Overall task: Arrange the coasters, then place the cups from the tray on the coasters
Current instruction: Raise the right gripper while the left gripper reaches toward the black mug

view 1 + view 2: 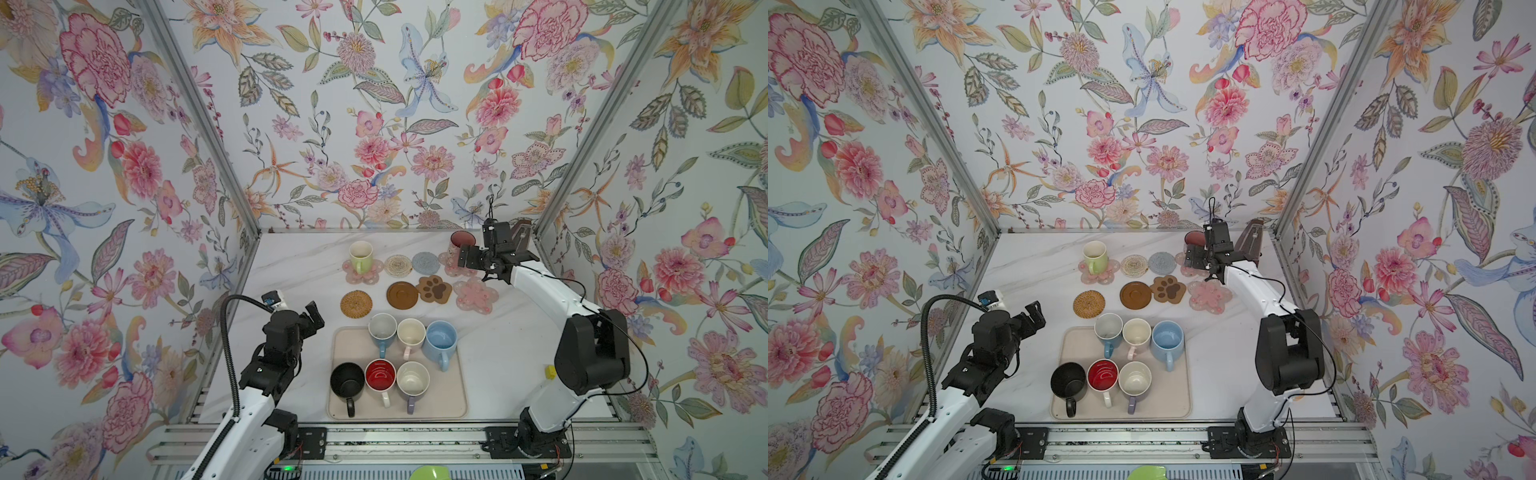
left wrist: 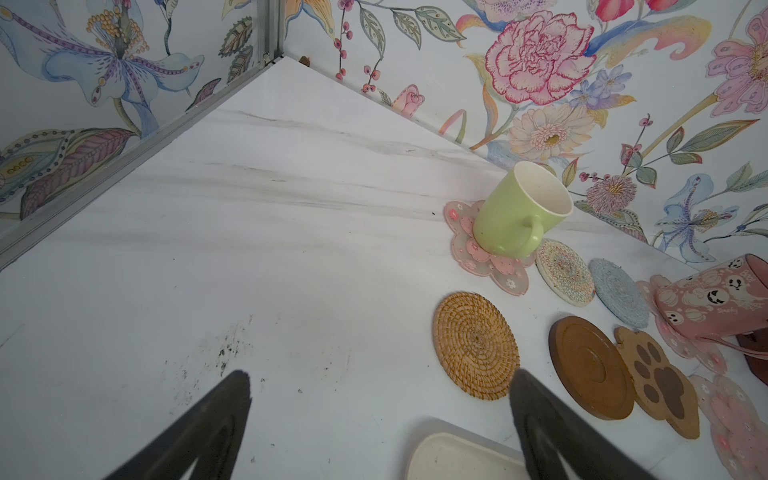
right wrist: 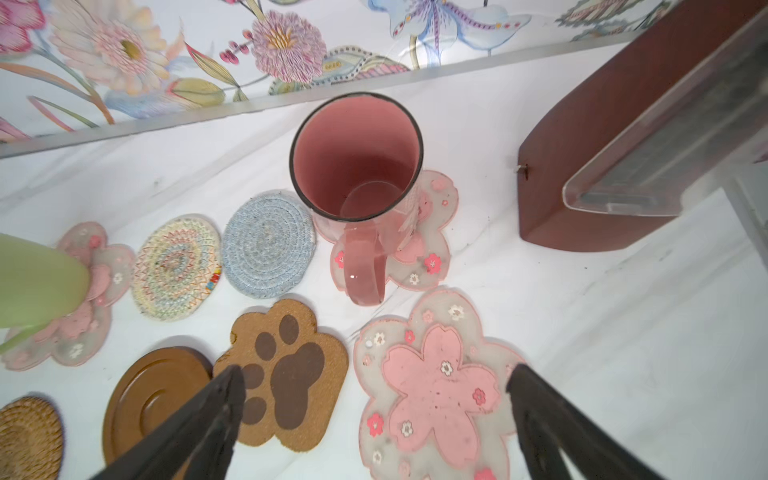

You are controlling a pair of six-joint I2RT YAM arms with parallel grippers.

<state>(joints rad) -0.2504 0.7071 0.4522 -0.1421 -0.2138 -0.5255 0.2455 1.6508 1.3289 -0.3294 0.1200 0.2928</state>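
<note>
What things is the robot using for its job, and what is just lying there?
For the job: tray, mugs on it, green mug, pink mug, coasters.
Just lying about: brown wooden case, small yellow thing.

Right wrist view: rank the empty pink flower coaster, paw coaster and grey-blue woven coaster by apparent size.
1. empty pink flower coaster, clearly largest.
2. paw coaster.
3. grey-blue woven coaster; it lies farther from the camera, so its gap to the paw may be perspective only.
</note>
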